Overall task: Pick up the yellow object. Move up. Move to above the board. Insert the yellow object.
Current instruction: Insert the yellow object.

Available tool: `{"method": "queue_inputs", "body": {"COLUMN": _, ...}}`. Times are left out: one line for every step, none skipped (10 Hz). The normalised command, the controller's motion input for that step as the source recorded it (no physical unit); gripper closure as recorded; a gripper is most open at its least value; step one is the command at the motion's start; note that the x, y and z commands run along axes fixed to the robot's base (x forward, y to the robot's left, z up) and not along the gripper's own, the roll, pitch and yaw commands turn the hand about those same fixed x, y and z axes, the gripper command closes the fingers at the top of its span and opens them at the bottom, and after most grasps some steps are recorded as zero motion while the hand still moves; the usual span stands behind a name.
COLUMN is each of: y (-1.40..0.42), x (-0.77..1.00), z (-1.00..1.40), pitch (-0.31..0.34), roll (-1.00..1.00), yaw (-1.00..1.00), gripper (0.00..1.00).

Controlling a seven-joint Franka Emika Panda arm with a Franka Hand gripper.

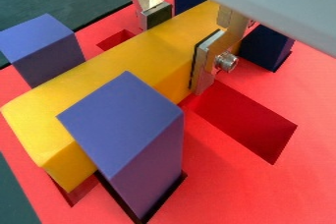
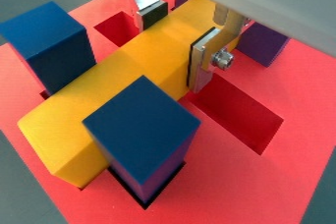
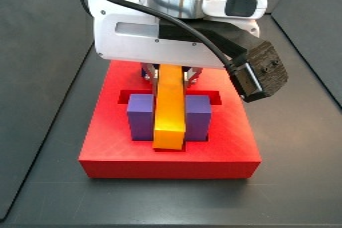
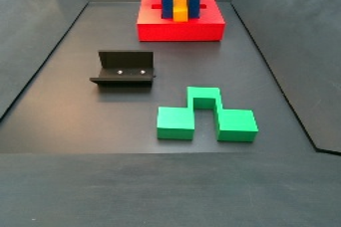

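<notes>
- Green block (image 4: 202, 114) sits on the dark floor (image 4: 293, 92) near the front, well apart from everything else (stepped shape, three cubes' worth).
- Fixture (image 4: 123, 69) stands on the floor between the green block and the board (image 4: 180, 30), off to one side; touching neither.
- Nothing on the floor lies between fixture and board.
- On the board: a pair of upright posts flanks the yellow object (image 3: 170, 115). Purple post (image 3: 139, 116) one side, second post (image 3: 199, 116) the other, both just beside the bar's flanks.
- Wrist views show the same: blue post (image 2: 144, 137) in the foreground and another post (image 2: 49, 44) across the bar, yellow object (image 2: 125, 85) running between them.
- An open recessed slot (image 1: 243, 118) in the red board (image 1: 276, 194) lies just beside the bar; another slot (image 2: 116, 29) shows on the far side.
- Gripper (image 1: 184, 33) is over the board, jaws narrowed onto the yellow object (image 1: 118, 90); silver finger (image 1: 210, 59) is pressed flat against the bar's side.
- Bar is level, lying along the board's middle between the posts; whether it is fully seated I can't tell.
- In a side view the gripper (image 3: 168, 72) sits at the bar's far end, white wrist housing (image 3: 160, 27) and black cable (image 3: 201, 37) above it.
- Surface: dark grey matte floor with raised dark walls (image 4: 40, 72) around it.
</notes>
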Motion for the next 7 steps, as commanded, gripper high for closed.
{"method": "queue_inputs", "body": {"y": -0.12, "x": -0.06, "z": -0.27, "pitch": -0.026, "roll": 0.11, "yaw": 0.0, "gripper": 1.0}}
{"method": "queue_inputs", "body": {"y": -0.23, "x": -0.04, "z": -0.43, "pitch": -0.087, "roll": 0.14, "yaw": 0.0, "gripper": 1.0}}
{"method": "queue_inputs", "body": {"y": -0.15, "x": 0.0, "z": -0.35, "pitch": -0.02, "roll": 0.14, "yaw": 0.01, "gripper": 1.0}}
{"method": "queue_inputs", "body": {"y": 0.0, "x": 0.12, "z": -0.28, "pitch": 0.001, "roll": 0.15, "yaw": 0.0, "gripper": 1.0}}
{"method": "queue_inputs", "body": {"y": 0.01, "x": 0.08, "z": -0.27, "pitch": 0.027, "roll": 0.18, "yaw": 0.0, "gripper": 1.0}}
{"method": "queue_inputs", "body": {"y": 0.06, "x": 0.07, "z": -0.24, "pitch": 0.057, "roll": 0.2, "yaw": 0.0, "gripper": 1.0}}
{"method": "queue_inputs", "body": {"y": 0.1, "x": 0.08, "z": -0.23, "pitch": 0.067, "roll": 0.19, "yaw": -0.02, "gripper": 1.0}}
